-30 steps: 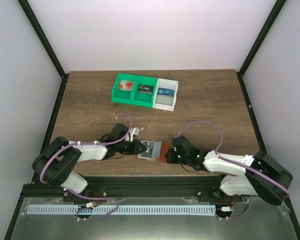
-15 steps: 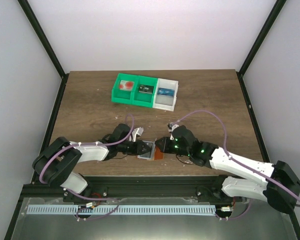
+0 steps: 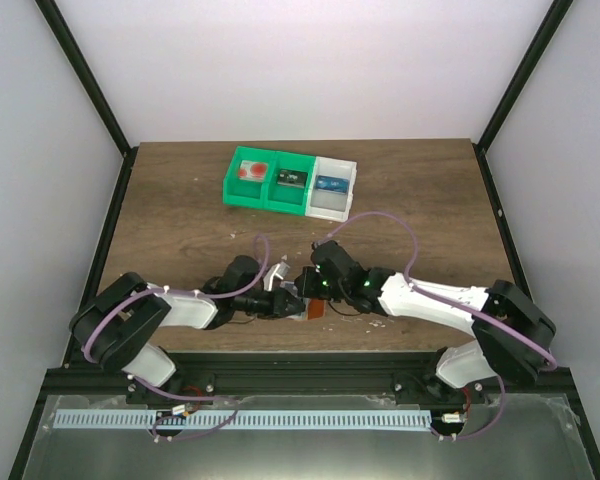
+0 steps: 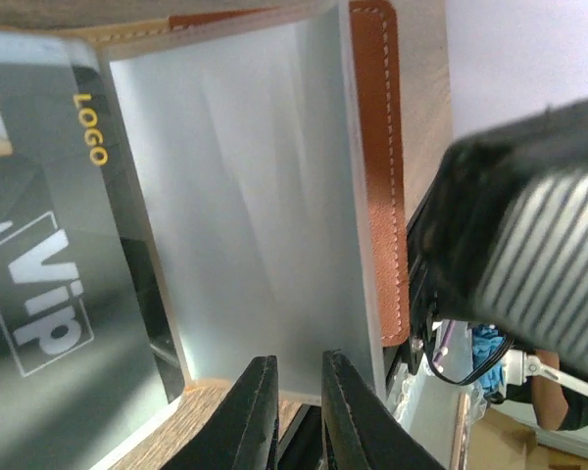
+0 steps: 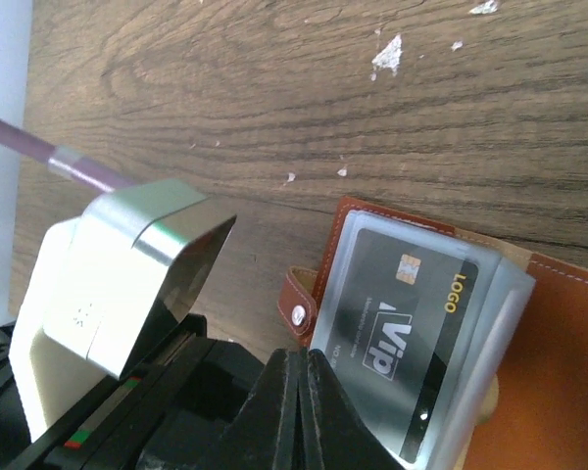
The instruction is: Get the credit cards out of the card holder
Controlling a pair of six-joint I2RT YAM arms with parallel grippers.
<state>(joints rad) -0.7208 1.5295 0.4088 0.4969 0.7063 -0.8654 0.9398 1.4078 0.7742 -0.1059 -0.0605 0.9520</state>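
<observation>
Though spread open beside the middle of the near edge of the table [image 3: 180,220], gives up nothing yet: shows the card holder [image 5: 568,382], orange-brown outside and pale inside, with one dark credit card [image 5: 412,323] marked VIP and LOGO tucked in a clear sleeve [image 5: 505,294] and none out on the wood. Finds the left gripper [image 4: 292,411] with jaws almost together, only a sliver between, over the near edge of the pale panel [image 4: 255,196] but not yet gripping it. Finds the right gripper [image 5: 296,392] squeezed fully together on nothing, tip raised in the air above the holder. Calls, by the look of things, for closing the left jaws, nudging the card a little way out with the closed tip, then parting the right jaws just enough to straddle the freed short edge. Better drawn flat along the sleeve than pulled upward, to avoid lifting or folding the whole holder; better gripped lightly too, given stiff, slippery plastic. Toward the far edge, left of centre, shows a row of bins [image 3: 263,203], two compartments green and one white: a reddish item [image 3: 250,170] in the left green one, a dark item [image 3: 292,180] in the middle green one, a blue item [image 3: 329,184] in the white one at the right end, all too small to name with confidence.
</observation>
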